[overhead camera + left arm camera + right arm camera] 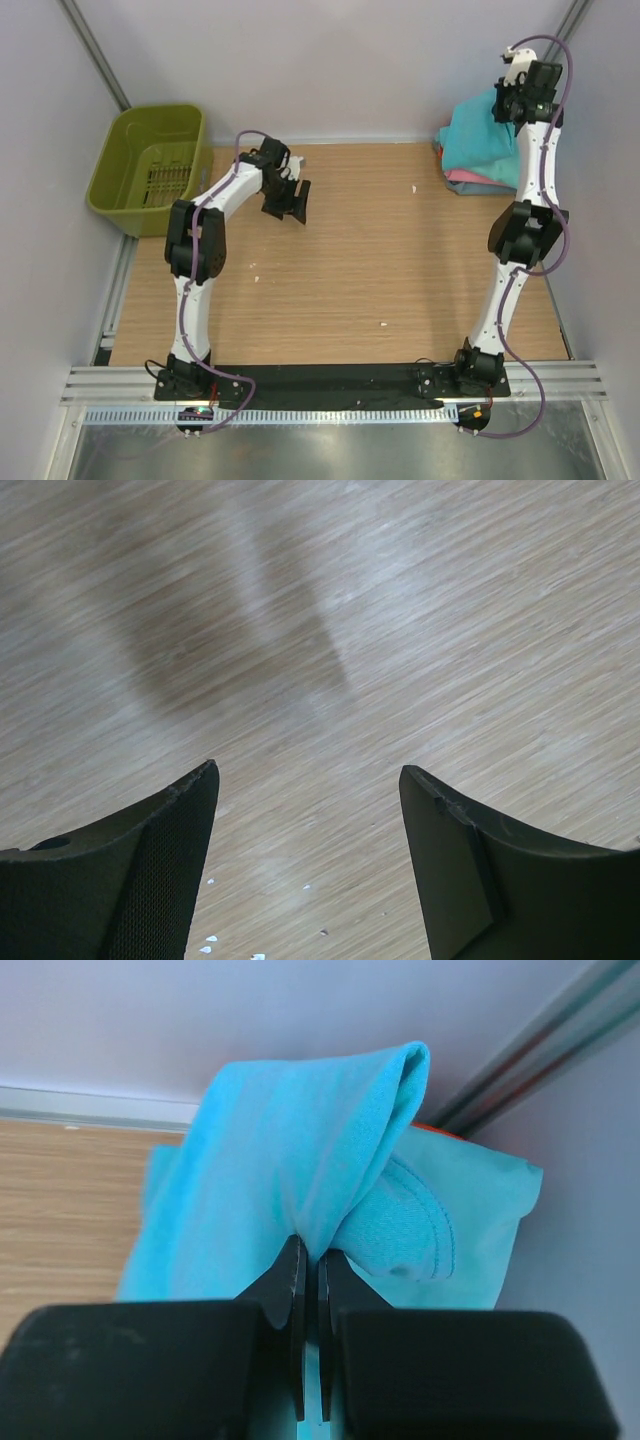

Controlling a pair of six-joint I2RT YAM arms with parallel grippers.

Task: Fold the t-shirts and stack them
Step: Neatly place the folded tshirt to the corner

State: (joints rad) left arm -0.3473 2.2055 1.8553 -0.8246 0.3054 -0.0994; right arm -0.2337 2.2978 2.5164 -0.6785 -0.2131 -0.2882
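Note:
A pile of t-shirts (480,150) lies in the back right corner, mint-teal on top with a pink (478,180) edge showing beneath. My right gripper (503,105) hangs over that pile, raised toward the back wall. In the right wrist view the gripper (310,1252) is shut on a fold of the bright turquoise-blue t-shirt (290,1160), which rises in a bunched ridge from the jaws. A sliver of orange-red cloth (436,1128) peeks out behind it. My left gripper (287,204) stands open over bare wood at the back left; nothing lies between its fingers (180,850).
An olive-green slotted basket (150,165) sits at the back left, on the wooden table. Small white specks (210,940) dot the wood. Grey walls and a metal rail (540,1050) close in behind the pile.

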